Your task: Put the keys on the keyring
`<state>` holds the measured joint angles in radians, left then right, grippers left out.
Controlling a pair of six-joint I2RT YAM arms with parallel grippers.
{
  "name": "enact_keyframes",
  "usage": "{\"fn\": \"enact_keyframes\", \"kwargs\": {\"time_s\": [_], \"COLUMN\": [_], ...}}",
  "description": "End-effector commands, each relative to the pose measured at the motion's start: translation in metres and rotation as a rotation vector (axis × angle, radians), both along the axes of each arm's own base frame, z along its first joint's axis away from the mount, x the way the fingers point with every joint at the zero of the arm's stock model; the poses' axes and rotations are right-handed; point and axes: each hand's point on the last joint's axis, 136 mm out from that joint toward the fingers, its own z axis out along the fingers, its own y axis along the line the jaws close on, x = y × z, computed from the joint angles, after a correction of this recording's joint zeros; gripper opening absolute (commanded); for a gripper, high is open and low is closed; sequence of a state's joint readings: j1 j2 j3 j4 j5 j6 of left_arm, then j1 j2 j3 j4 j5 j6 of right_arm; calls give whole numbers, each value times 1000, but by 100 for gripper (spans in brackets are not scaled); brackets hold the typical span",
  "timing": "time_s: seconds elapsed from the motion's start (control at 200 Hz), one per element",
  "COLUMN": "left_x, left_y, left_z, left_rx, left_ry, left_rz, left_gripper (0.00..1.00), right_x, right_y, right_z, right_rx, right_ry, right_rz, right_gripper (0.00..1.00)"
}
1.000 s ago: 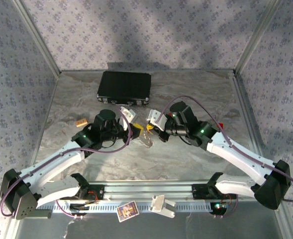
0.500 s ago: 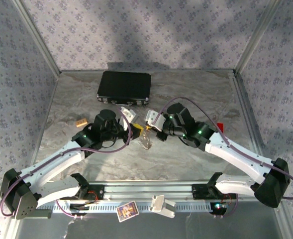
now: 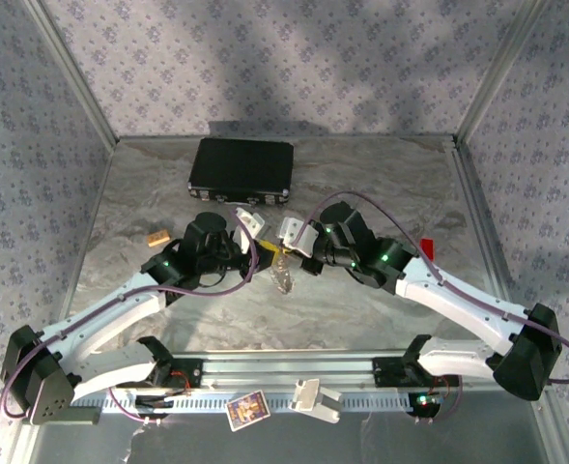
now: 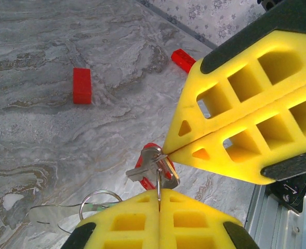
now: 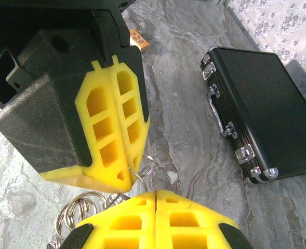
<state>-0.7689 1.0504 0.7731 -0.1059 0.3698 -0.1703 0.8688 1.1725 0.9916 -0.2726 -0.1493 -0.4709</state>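
Note:
In the left wrist view my left gripper (image 4: 159, 193) is shut on a thin wire ring of the keyring (image 4: 158, 179), seen edge-on. My right gripper (image 4: 167, 150) meets it from the upper right, shut on a silvery key with a red head (image 4: 147, 167) that touches the ring. Another ring (image 4: 97, 199) with a greenish piece hangs lower left. In the right wrist view the right gripper (image 5: 157, 193) and left gripper (image 5: 128, 174) nearly touch, with rings (image 5: 144, 167) between them and chain loops (image 5: 74, 213) below. From above, both grippers (image 3: 265, 253) (image 3: 289, 251) meet mid-table, the keyring (image 3: 282, 276) dangling.
A black case (image 3: 242, 169) lies at the back of the table (image 3: 361, 309), close behind the grippers. A tan block (image 3: 156, 236) sits to the left and a red block (image 3: 427, 246) to the right. A card (image 3: 248, 409) and a white part (image 3: 315, 398) lie on the front rail.
The right gripper has turned a little, close to the left gripper. The left arm has stayed still and both grippers remain shut.

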Motion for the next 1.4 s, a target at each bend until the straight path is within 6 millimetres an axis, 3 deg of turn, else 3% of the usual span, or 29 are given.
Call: {"fn": "enact_keyframes", "kwargs": {"time_s": [0.0, 0.395, 0.59, 1.394], "left_x": [3, 4, 3, 4], "left_y": [-8, -7, -6, -8], "left_z": [32, 31, 31, 30], "left_rx": [-67, -65, -69, -69], "left_ry": [-50, -50, -53, -47], "left_rz": [-9, 5, 4, 0], "left_gripper": [0, 0, 0, 0], "right_x": [-6, -10, 0, -7], "right_y": [1, -1, -8, -3], "right_z": [-5, -13, -9, 0], "right_rx": [-23, -59, -68, 18], "right_ry": [-4, -7, -45, -52], "right_rz": [29, 32, -33, -9], "right_gripper": [0, 0, 0, 0]}}
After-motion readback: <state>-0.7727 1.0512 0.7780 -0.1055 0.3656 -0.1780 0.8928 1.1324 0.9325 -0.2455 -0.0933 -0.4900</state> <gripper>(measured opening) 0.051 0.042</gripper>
